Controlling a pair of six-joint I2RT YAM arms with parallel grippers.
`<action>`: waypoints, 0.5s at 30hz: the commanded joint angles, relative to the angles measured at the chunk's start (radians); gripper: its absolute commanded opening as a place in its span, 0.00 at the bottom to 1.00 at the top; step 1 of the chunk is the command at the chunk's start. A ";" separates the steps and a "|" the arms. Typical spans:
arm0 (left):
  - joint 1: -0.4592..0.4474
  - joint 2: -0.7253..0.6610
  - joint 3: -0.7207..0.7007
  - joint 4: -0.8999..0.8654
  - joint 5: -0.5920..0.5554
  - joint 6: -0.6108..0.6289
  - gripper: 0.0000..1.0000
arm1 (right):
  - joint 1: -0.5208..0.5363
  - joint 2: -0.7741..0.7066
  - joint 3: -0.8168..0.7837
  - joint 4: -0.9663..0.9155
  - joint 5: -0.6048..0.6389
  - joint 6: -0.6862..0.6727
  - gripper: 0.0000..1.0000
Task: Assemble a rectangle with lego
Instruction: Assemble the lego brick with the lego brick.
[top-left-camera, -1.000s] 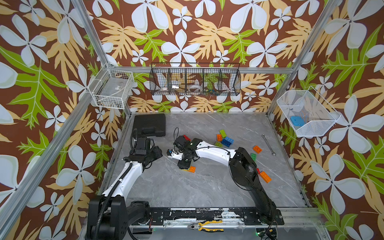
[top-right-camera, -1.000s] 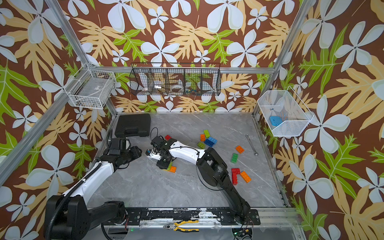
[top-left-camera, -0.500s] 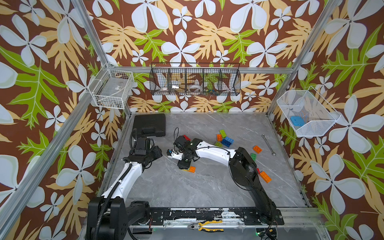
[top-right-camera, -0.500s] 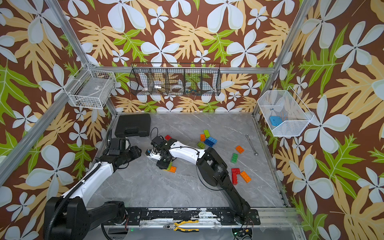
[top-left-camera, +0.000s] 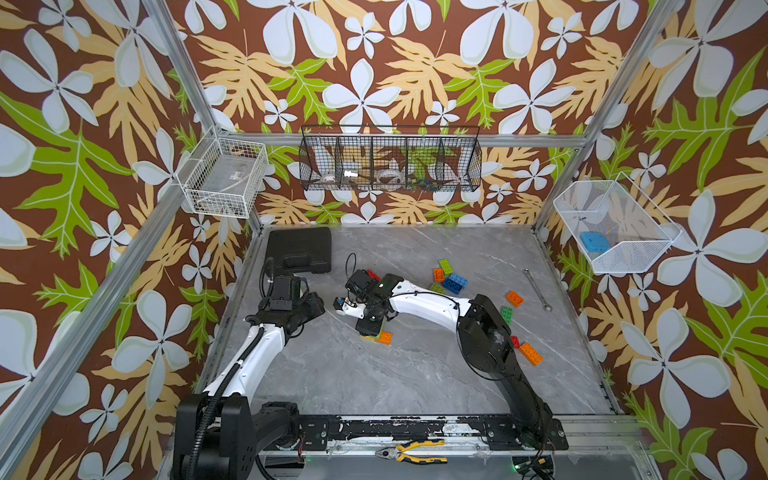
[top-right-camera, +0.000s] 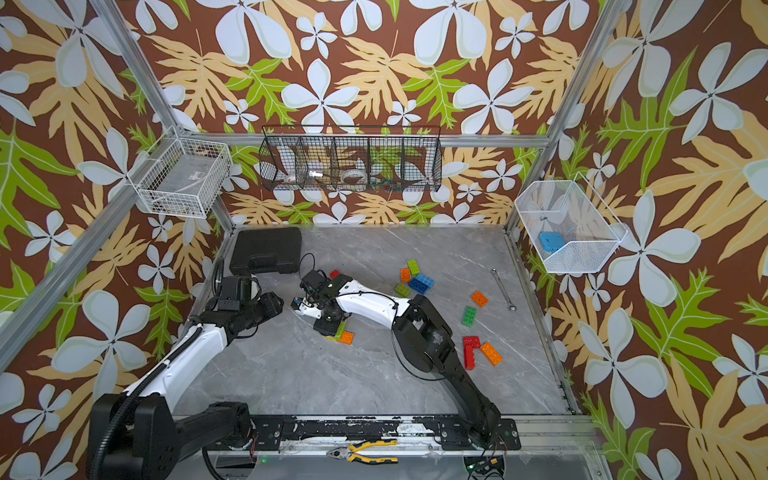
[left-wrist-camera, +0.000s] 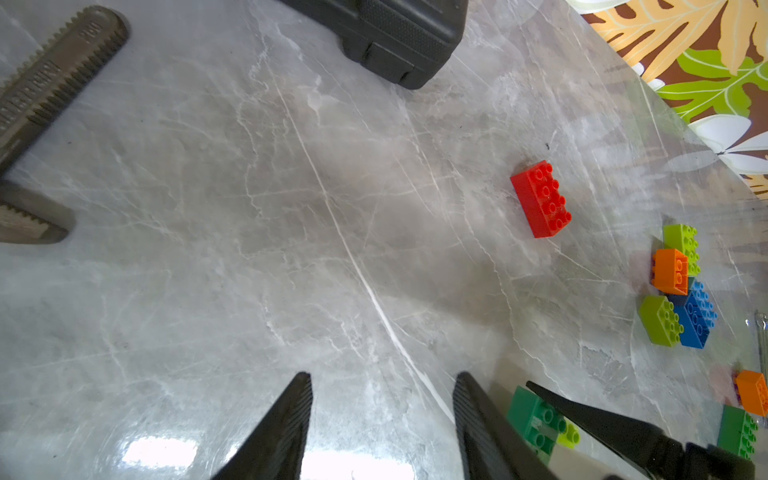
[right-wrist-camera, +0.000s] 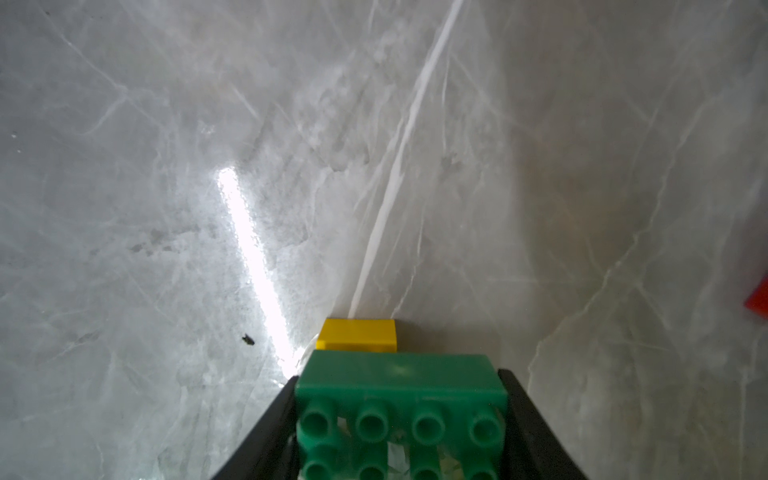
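My right gripper (right-wrist-camera: 399, 399) is shut on a dark green lego brick (right-wrist-camera: 399, 370), studs toward the camera. It holds the brick low over a small group of yellow (right-wrist-camera: 357, 334), lime and orange bricks (top-left-camera: 384, 337) at mid-table. I cannot tell whether the green brick touches them. My left gripper (left-wrist-camera: 382, 399) is open over bare table, just left of the right gripper (top-left-camera: 369, 328), with nothing between its fingers. Loose lego lies to the right: a red brick (left-wrist-camera: 540, 199), a lime, orange and blue cluster (top-left-camera: 451, 277), an orange brick (top-left-camera: 514, 298), a green one (top-left-camera: 505, 313), and a red-and-orange pair (top-right-camera: 480, 353).
A black case (top-left-camera: 298, 250) lies at the back left of the grey table (top-left-camera: 374, 386). A wrench (top-left-camera: 537, 289) lies near the right edge. Pliers (top-left-camera: 411, 452) rest on the front rail. Wire baskets (top-left-camera: 390, 160) hang on the walls.
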 joint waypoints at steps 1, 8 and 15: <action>0.000 -0.003 -0.001 0.016 0.001 0.000 0.57 | -0.003 0.012 -0.005 -0.021 -0.006 -0.007 0.28; 0.000 -0.005 -0.003 0.012 -0.002 0.004 0.57 | -0.008 0.031 -0.040 -0.010 -0.007 -0.004 0.27; 0.000 -0.004 0.000 0.013 -0.001 0.004 0.57 | -0.011 0.012 -0.034 -0.011 0.008 -0.007 0.26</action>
